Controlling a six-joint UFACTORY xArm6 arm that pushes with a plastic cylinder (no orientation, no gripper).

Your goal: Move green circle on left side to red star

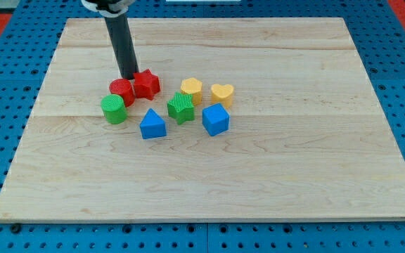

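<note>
- my tip [129,77] sat on the wooden board [294,176], just behind the red circle [121,91] and the red star [146,83].
- i had no claw, only the bare rod, holding nothing.
- the green circle [114,109] stood touching the red circle's near side, left of the star.
- to the right lay a green star [181,107], two blue blocks [152,124] [216,119], a yellow block [192,90] and a yellow heart [222,93].
</note>
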